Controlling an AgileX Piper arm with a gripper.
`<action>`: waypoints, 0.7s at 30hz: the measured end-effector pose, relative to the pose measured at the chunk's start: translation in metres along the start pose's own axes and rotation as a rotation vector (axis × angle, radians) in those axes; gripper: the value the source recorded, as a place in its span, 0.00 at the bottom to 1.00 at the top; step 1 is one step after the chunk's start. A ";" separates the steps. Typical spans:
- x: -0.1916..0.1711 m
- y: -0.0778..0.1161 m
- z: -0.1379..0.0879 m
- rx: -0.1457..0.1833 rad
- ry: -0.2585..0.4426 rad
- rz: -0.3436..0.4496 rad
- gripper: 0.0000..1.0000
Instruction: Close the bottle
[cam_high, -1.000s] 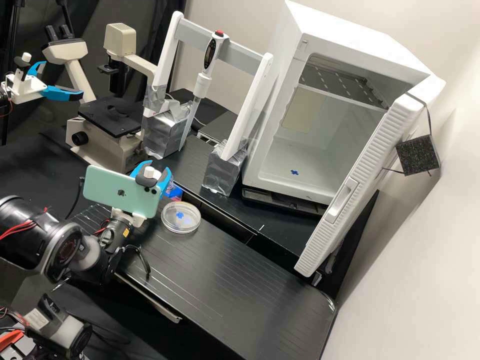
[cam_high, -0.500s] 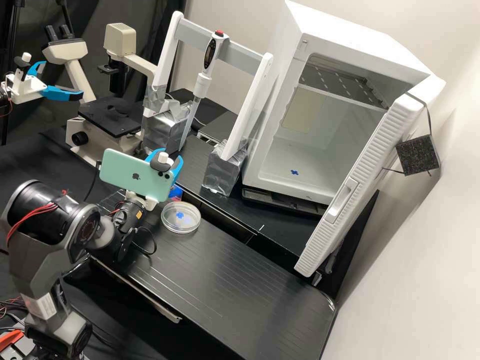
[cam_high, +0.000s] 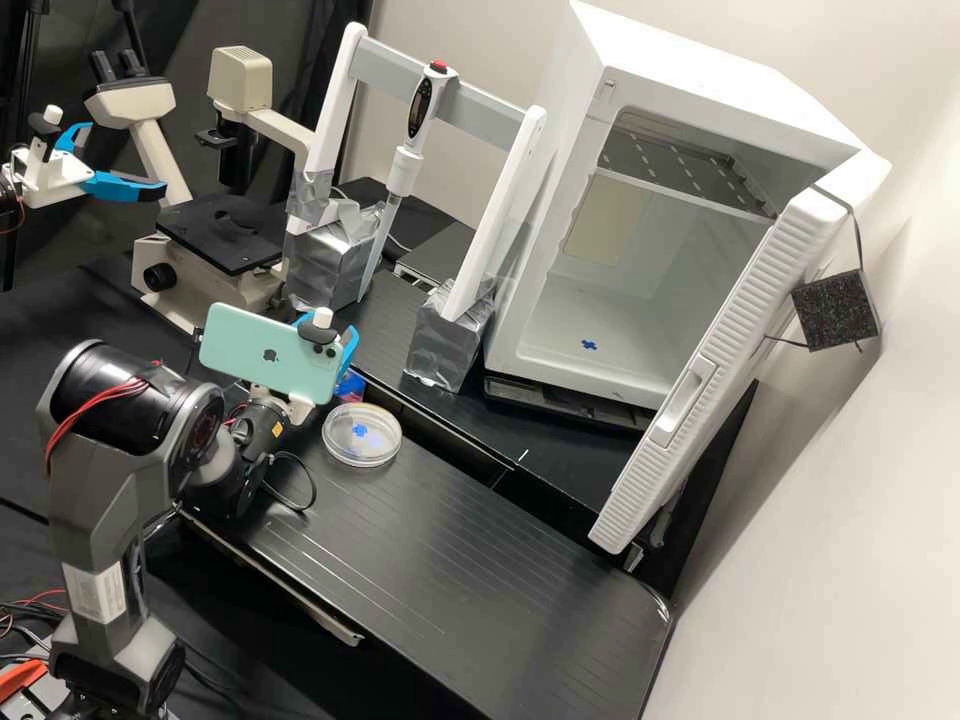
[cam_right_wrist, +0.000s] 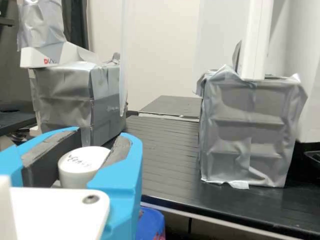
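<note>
Bottle cap (cam_right_wrist: 76, 167), white, lower left of the wrist view, looks clamped in the gripper (cam_right_wrist: 96, 149), near the table (cam_right_wrist: 167, 160). To close well: centre over the neck, lower level, turn gently; tilt risks cross-threading.

From the high view, I find the phone (cam_high: 270, 350) covering much of the gripper (cam_high: 349, 344) and part of the blue thing (cam_high: 350, 386) by the desk's (cam_high: 440, 560) back edge. In my wrist view, the white cap's (cam_right_wrist: 80, 169) lower part is hidden and its writing blurred.
</note>
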 end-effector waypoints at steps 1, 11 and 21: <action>0.000 0.000 0.000 0.000 0.000 0.000 0.00; -0.001 0.001 -0.001 0.000 0.013 0.012 0.00; -0.008 -0.002 0.002 0.001 0.012 0.014 0.00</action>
